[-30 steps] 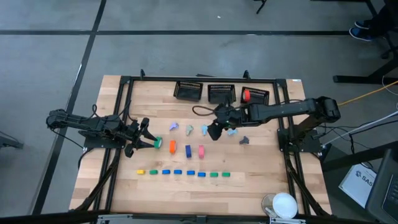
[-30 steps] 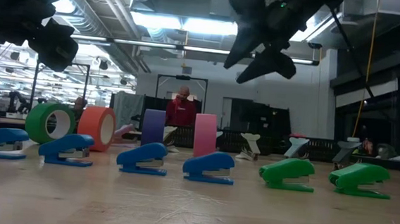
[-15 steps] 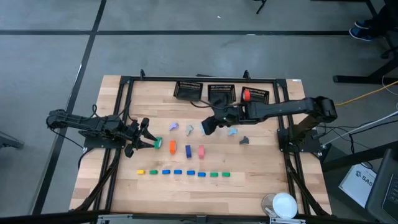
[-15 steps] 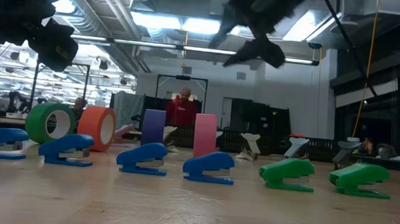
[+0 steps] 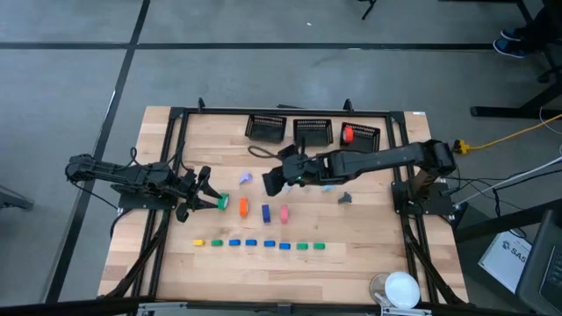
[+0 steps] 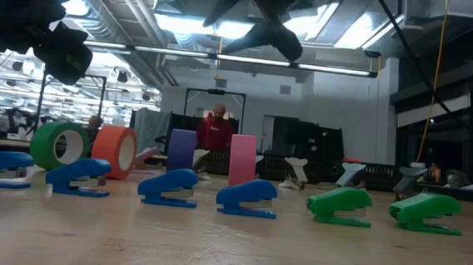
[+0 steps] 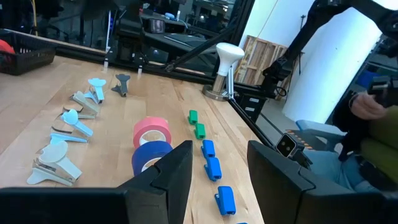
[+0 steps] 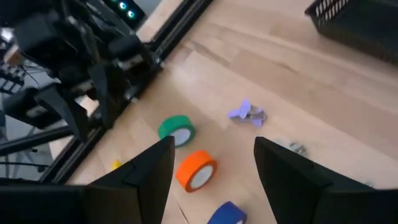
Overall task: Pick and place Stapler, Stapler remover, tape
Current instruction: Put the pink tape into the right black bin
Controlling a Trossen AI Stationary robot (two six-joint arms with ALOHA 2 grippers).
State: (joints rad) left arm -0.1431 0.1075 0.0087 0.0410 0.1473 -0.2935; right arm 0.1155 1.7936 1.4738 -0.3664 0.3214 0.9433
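Four tape rolls stand on edge mid-table: green [image 5: 223,202], orange [image 5: 243,208], blue [image 5: 265,212], pink [image 5: 284,212]. Several small staplers [image 5: 259,244], one yellow, the rest blue and green, lie in a row nearer the front edge. Pastel staple removers [image 5: 244,178] [image 5: 328,186] and a dark one [image 5: 344,198] lie beyond the rolls. My right gripper [image 5: 270,183] hangs open, high above the table between the removers and the rolls, slanting down; its wrist view shows the green roll [image 8: 176,130] and orange roll [image 8: 196,169] below. My left gripper [image 5: 200,189] waits open, level, just left of the green roll.
Three black baskets [image 5: 265,128] [image 5: 312,132] [image 5: 360,134] line the far edge; the right one holds a red thing. A white round object [image 5: 402,288] stands at the near right corner. A black frame [image 5: 176,158] borders the tabletop. A person shows far behind in the low view.
My right gripper has swung toward the table's left edge and risen, from over the light-blue removers to over the spot between the purple remover and the rolls, rolling a little as it went. Its fingers stay open. Nothing on the table has moved.
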